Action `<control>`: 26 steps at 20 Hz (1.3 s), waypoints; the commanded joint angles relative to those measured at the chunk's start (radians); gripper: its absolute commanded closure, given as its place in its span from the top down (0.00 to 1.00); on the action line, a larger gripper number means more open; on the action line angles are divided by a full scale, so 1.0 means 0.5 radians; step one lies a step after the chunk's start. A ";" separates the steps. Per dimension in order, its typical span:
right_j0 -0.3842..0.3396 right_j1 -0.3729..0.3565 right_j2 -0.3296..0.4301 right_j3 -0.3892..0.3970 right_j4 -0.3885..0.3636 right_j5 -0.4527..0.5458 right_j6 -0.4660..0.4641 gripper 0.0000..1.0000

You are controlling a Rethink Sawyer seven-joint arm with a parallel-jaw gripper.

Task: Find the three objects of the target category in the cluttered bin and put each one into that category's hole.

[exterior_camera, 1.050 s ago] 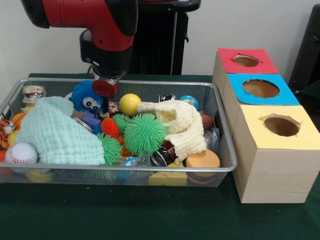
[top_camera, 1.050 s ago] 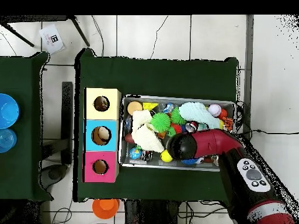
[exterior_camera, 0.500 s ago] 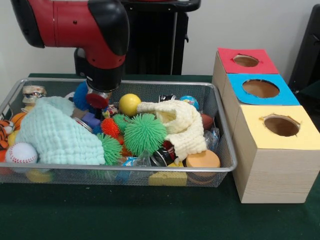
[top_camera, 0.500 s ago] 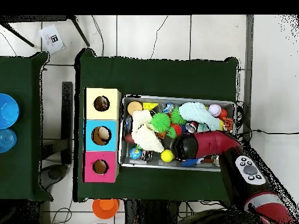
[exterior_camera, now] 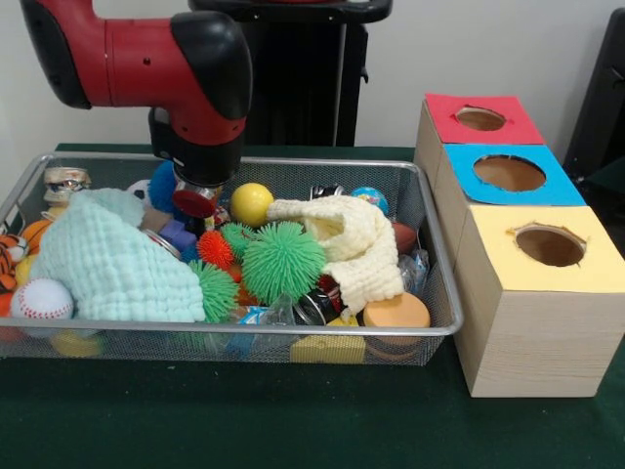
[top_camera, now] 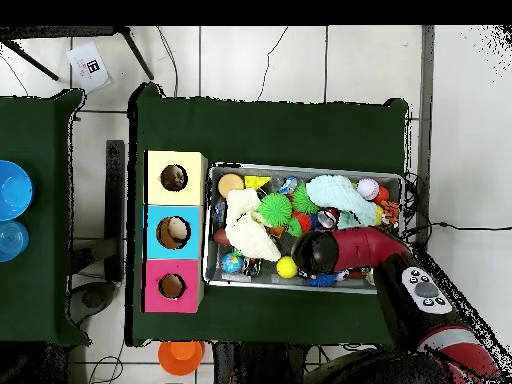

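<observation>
A wire bin [exterior_camera: 293, 331] holds a heap of toys. My gripper [exterior_camera: 195, 202] ends in dark fingers below a red round cap, low at the bin's back. It is pressed in against a blue fuzzy toy [exterior_camera: 162, 186] that it mostly hides. A yellow ball [exterior_camera: 253, 204] lies just right of it. In front are an orange spiky ball [exterior_camera: 216, 248] and a big green spiky ball [exterior_camera: 283, 261]. Three boxes stand beside the bin, with red [exterior_camera: 522, 122], blue [exterior_camera: 566, 191] and yellow [exterior_camera: 596, 264] tops, each with a hole. In the overhead view the arm's head [top_camera: 315, 253] covers the fingers, beside the yellow ball [top_camera: 287, 266].
A mint cloth [exterior_camera: 112, 262] covers the bin's left half and a cream cloth [exterior_camera: 352, 239] drapes over the right. A baseball [exterior_camera: 41, 299] and an orange disc [exterior_camera: 395, 312] lie by the front wall. Outside the table, overhead, stand blue bowls [top_camera: 12, 190] and an orange cup [top_camera: 181, 354].
The arm has shifted left in the front view and come down into the bin. Its red cap now sits lower and hides most of the blue fuzzy toy.
</observation>
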 commanded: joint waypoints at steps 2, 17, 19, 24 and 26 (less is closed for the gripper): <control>-0.051 0.203 0.040 -0.182 0.000 -0.018 0.120 1.00; -0.329 0.191 0.290 0.009 0.331 0.141 -0.127 1.00; -0.351 0.191 0.313 0.026 0.342 0.128 -0.136 1.00; -0.374 0.198 0.329 0.033 0.326 0.131 -0.146 1.00; -0.383 0.199 0.340 0.035 0.315 0.131 -0.154 1.00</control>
